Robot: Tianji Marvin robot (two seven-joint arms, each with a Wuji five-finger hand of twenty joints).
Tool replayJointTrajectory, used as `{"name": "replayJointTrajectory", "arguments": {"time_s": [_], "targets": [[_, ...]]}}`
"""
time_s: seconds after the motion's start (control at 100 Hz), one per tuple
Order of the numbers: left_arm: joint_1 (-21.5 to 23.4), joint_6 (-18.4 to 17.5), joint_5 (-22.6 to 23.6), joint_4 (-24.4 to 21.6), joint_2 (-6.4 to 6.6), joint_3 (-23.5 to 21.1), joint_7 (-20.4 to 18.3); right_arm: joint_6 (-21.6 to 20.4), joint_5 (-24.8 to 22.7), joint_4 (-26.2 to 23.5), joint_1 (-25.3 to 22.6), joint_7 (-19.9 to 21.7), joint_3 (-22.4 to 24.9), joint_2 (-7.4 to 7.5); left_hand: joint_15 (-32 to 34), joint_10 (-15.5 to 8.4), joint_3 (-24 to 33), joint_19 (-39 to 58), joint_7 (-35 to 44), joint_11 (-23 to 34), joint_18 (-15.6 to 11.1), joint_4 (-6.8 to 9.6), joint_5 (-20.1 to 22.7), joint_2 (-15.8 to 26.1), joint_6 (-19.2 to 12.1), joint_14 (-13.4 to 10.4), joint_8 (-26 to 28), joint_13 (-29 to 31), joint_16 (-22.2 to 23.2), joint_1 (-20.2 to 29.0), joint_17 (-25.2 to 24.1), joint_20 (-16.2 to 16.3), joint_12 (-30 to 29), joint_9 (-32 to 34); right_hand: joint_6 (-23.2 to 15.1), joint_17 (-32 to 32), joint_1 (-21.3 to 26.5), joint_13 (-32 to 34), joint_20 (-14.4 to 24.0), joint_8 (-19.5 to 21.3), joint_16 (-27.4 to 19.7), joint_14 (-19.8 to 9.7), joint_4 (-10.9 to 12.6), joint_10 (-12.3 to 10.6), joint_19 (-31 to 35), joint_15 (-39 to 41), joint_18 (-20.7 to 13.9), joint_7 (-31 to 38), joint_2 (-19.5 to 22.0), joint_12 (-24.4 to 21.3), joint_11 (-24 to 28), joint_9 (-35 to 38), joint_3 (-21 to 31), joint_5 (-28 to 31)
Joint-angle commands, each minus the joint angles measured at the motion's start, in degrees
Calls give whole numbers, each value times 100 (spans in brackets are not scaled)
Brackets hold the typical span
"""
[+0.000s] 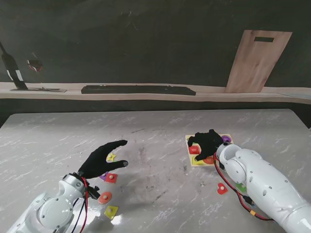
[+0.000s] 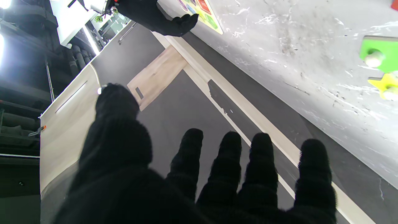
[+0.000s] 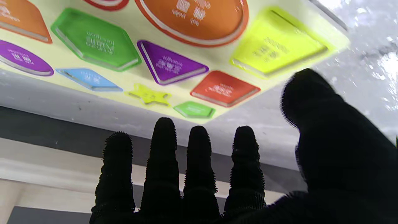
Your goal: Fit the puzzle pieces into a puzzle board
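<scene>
My right hand (image 1: 208, 142) hovers over the puzzle board (image 1: 190, 140) on the table's (image 1: 155, 131) right side, fingers (image 3: 199, 161) spread and holding nothing. The board sits slightly skewed, its long axis running left to right. My left hand (image 1: 99, 159) is open over loose pieces (image 1: 111, 177) at near left, grasping none.

Grey-white marbled table (image 1: 146, 194); pale yellow board (image 3: 130, 79) with orange, green, purple, blue, red and yellow recesses; black-gloved robot hands; loose red piece (image 1: 222, 189).
</scene>
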Motion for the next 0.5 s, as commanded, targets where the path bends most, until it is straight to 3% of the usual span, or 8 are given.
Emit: {"name": "replayJointTrajectory", "arguments": {"time_s": [0.0,0.1,0.3,0.49], "targets": [[18,44,-40,-30,-12,19,-15,42,13,168,4,-143,-96,-49,172,-57,-207,157,40,63,-708,205,87,64,-92,-123,36,114,111,69,-1,149,69,49,125,-69,-550,-7,227,102,290,-111,-150,42,345,436,14,215,-391,130,309,-66,1478,107],[8,80,-80,-32,-6,40,-67,171,47,380,118,-400,-365,-79,201,-61,-208,212,43,70,-714,206,85,73,-92,-116,36,112,136,71,-14,160,75,50,178,-59,-662,14,430,131,520,-140,-273,47,613,911,40,327,-390,234,586,10,1825,221],[-12,79,-106,-19,-8,47,-71,210,234,649,288,-542,-697,-130,247,-66,-214,292,55,93,-713,204,101,81,-87,-114,38,151,171,66,-1,167,86,106,-137,-39,-714,47,620,205,724,-168,-286,49,841,1383,59,532,-271,331,843,171,1762,653],[-74,130,-163,17,-9,94,-104,205,488,987,520,-666,-1161,-202,287,-73,-220,347,70,108,-702,201,115,91,-106,-114,41,185,200,57,-3,172,96,136,-137,-29,-758,91,702,270,807,-159,-279,52,926,1573,74,652,-222,379,964,280,1697,890]]}}
